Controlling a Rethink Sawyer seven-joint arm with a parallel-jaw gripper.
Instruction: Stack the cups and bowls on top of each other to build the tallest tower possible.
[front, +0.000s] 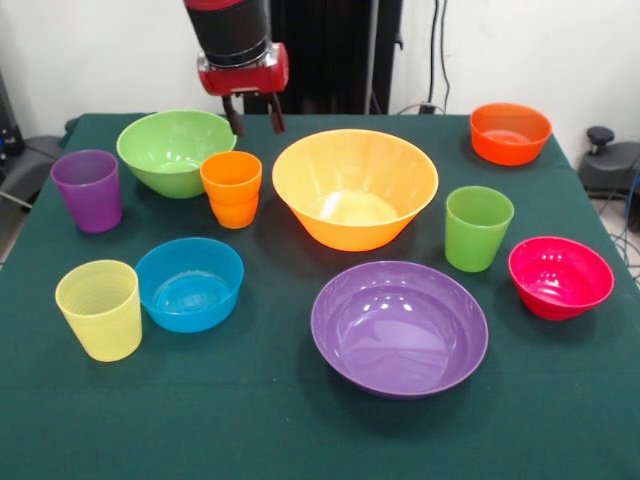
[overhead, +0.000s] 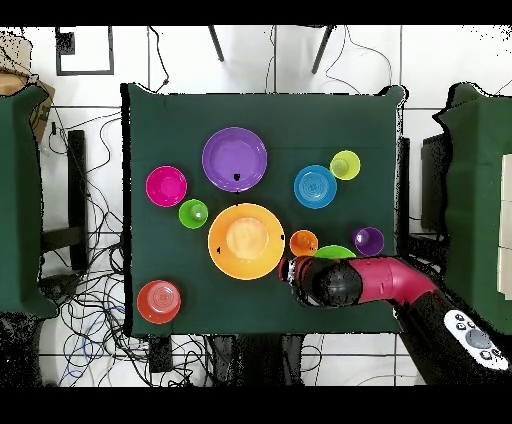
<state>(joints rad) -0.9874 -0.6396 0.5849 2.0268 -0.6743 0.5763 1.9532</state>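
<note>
At the near edge of the green-clothed table (front: 250, 430), in the front view: wide purple bowl (front: 399, 327) right of centre, upright and empty. Further left, pale yellow cup (front: 100, 309) touching or just beside blue bowl (front: 190, 284). At the right, pink-red bowl (front: 560, 277), and just left of it and slightly farther, green cup (front: 478, 228). Mid-table: large orange-yellow bowl (front: 354, 188), with orange cup (front: 231, 189) close on its left. Beyond that cup, light green bowl (front: 175, 152); purple cup (front: 88, 190) near the left edge. Far right corner: orange-red bowl (front: 510, 133), well apart from the rest. No tower built; every piece standing singly on the cloth. Above the far edge, between light green bowl and orange-yellow bowl: gripper (front: 253, 113), two dark fingers parted, holding nothing, clear of the table.
</note>
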